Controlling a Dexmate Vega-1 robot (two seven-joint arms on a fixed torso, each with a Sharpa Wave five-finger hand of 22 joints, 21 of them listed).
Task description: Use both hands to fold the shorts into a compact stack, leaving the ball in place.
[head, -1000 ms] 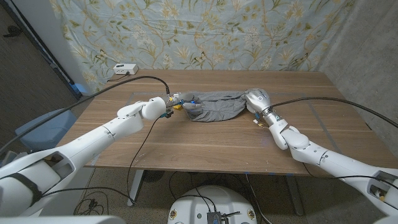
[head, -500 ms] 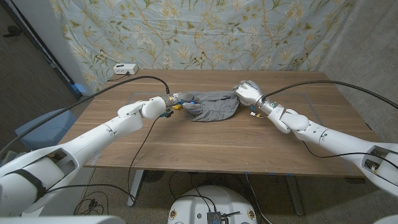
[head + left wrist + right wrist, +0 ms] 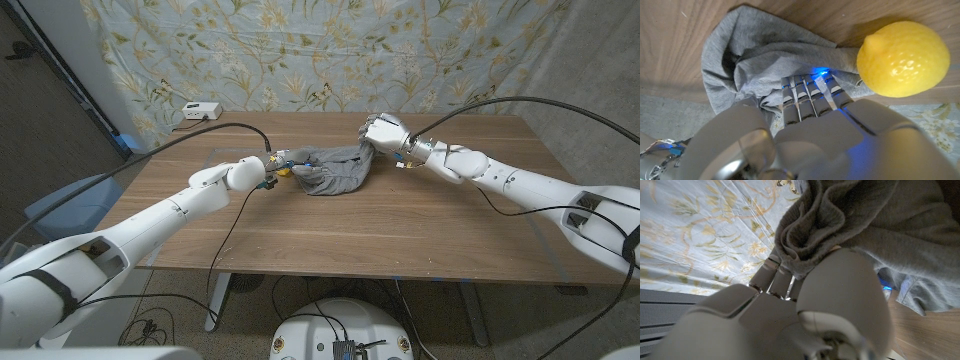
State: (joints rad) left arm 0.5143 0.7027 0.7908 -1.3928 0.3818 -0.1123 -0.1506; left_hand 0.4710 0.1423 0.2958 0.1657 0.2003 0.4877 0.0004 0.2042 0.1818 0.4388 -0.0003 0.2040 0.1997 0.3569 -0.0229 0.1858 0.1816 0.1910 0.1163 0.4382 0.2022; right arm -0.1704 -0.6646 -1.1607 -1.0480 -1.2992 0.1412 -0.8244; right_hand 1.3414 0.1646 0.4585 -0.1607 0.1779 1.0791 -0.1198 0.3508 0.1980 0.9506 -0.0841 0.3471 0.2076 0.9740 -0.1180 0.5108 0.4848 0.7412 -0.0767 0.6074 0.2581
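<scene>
Floral cloth hangs behind the wooden table (image 3: 330, 225), where the grey shorts (image 3: 335, 170) lie bunched near the far middle. At their left end the left hand (image 3: 285, 163) presses its fingers into the fabric, grip hard to judge, the yellow ball (image 3: 903, 58) touching the shorts beside them. At their right end the right hand (image 3: 382, 132) clutches a raised fold, fingers mostly buried in cloth.
</scene>
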